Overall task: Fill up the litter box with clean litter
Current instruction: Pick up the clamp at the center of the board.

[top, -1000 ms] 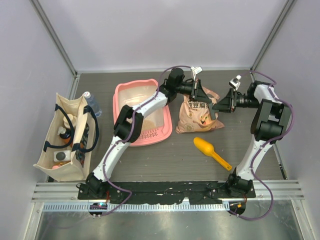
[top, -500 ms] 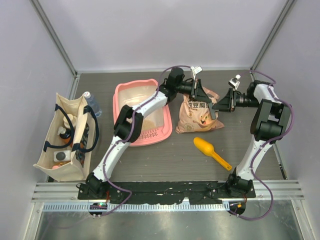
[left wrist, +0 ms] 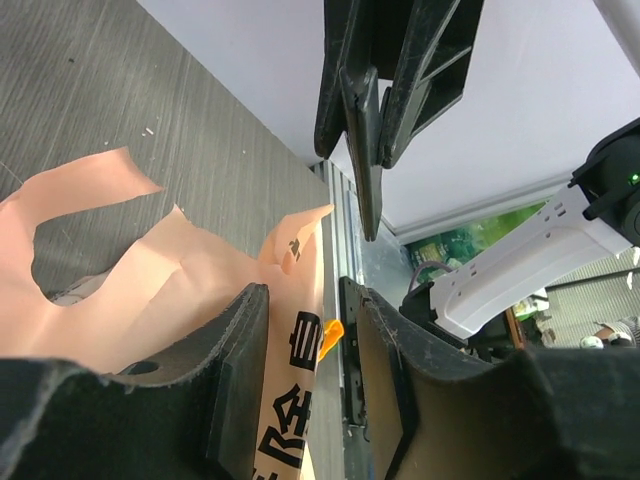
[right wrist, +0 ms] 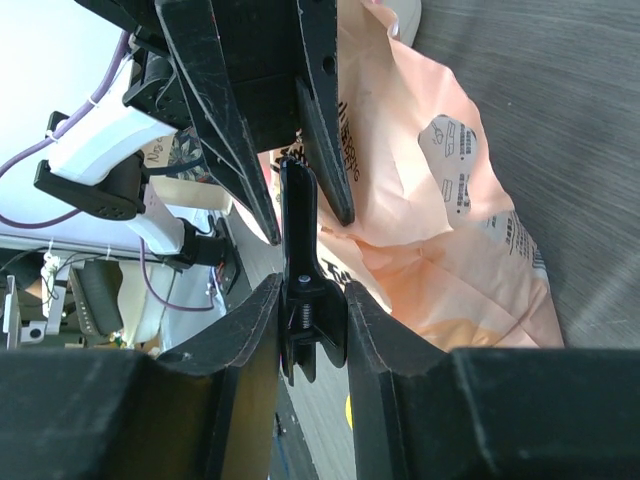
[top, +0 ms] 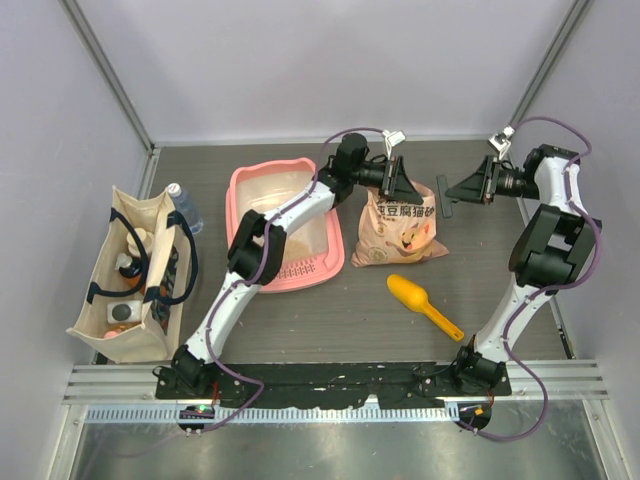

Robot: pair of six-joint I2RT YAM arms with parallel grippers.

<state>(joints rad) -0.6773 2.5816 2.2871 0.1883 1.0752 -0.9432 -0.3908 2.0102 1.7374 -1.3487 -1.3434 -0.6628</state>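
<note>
Left tool (left wrist: 303,292) is released, jaws apart at the bag's (top: 405,235) top edge. Right tool (right wrist: 311,295) grasps a black clip (right wrist: 298,230) just right of the bag. Litter box (top: 240,190) lies left of the bag.

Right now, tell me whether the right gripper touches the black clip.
Touching. The right wrist view shows the clip pinched in the right gripper, with no gap on either side.

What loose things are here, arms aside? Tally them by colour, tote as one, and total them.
Pink: 1, litter box
Peach: 1, bag
Yellow: 1, scoop
Beige: 1, tote
Clear: 1, bottle
Black: 1, clip
Total: 6
</note>
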